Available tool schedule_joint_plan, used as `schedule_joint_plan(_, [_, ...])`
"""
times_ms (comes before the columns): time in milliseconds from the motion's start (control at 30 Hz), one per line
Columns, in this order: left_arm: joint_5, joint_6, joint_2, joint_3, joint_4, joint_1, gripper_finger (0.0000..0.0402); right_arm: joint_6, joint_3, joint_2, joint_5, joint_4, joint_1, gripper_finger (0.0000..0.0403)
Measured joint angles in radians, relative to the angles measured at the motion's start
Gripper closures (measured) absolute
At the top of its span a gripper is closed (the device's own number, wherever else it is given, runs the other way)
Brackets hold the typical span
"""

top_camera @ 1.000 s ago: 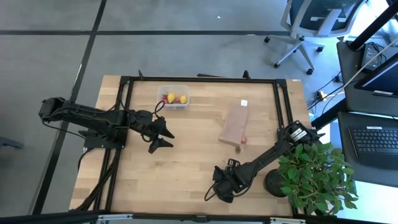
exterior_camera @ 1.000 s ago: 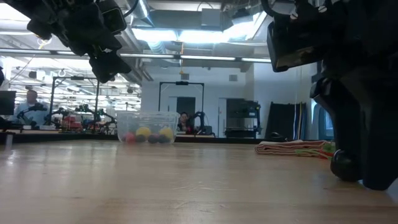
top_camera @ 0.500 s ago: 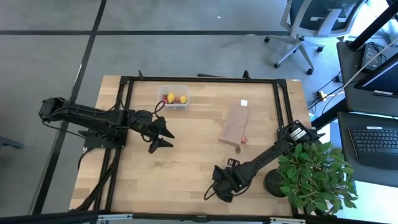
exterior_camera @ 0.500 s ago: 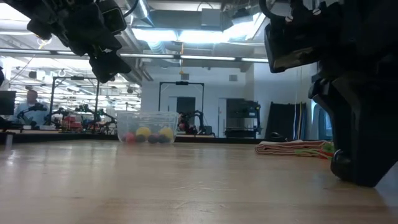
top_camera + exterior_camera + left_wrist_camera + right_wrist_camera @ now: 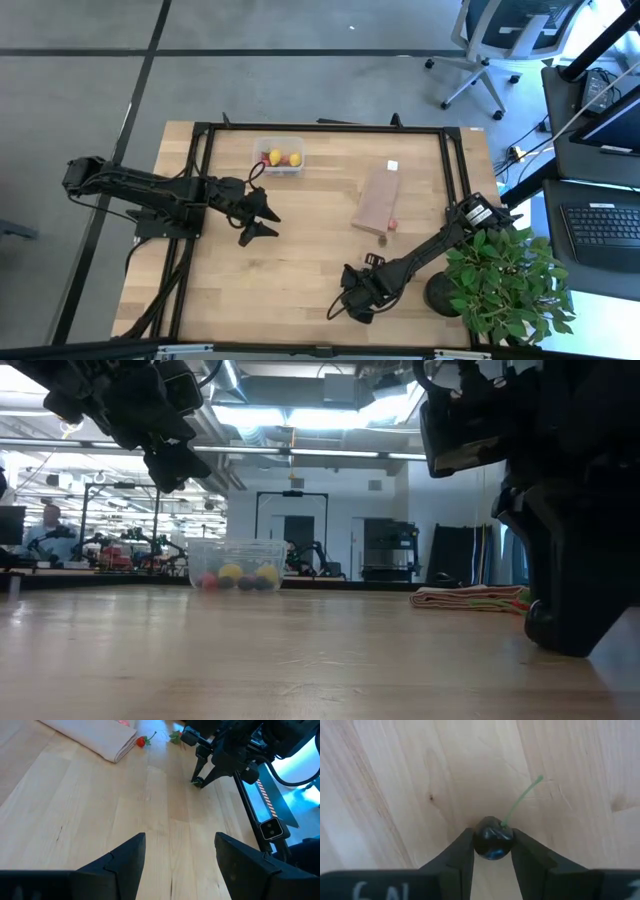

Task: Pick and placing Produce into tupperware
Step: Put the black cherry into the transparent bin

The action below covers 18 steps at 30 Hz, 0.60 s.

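A small dark berry [image 5: 492, 839] with a green stem [image 5: 522, 799] lies on the wooden table near its front edge, right of the middle. My right gripper [image 5: 347, 307] stands over it, shut on it. Well above the table's left half, my left gripper [image 5: 268, 222] hangs open with nothing between its fingers [image 5: 180, 840]. The clear tupperware [image 5: 279, 156] stands at the far side of the table and holds yellow, red and dark pieces [image 5: 236, 576]. A red strawberry-like piece [image 5: 393, 224] lies beside a flat tan rectangle [image 5: 377, 198]. My right gripper pinches the dark berry by two opposite sides [image 5: 479, 840] between its two fingertips [image 5: 465, 851]. The fingers come from above, pointing steeply down. The berry sits on the table, its green stem sticking out past the fingers.
A leafy potted plant [image 5: 500, 285] stands at the table's right front corner, close to my right arm. A small dark bit [image 5: 383, 239] lies by the tan rectangle's near end. Bare wood stretches between the two grippers and up to the tub.
My right gripper's fingers have drawn together around the dark berry, which stays on the table. The hand itself has stayed in place.
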Motion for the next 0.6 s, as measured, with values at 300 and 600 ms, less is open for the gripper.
schedule_joint_plan(300, [0.0,0.0,0.0,0.0,0.0,0.0,0.0175,-0.017,0.011,-0.002,0.017,-0.011,-0.021,0.0289])
schedule_joint_plan(600, [0.0,-0.001,0.0,0.0,0.0,0.0,0.0175,-0.155,0.1,-0.003,0.042,-0.064,-0.127,0.0289])
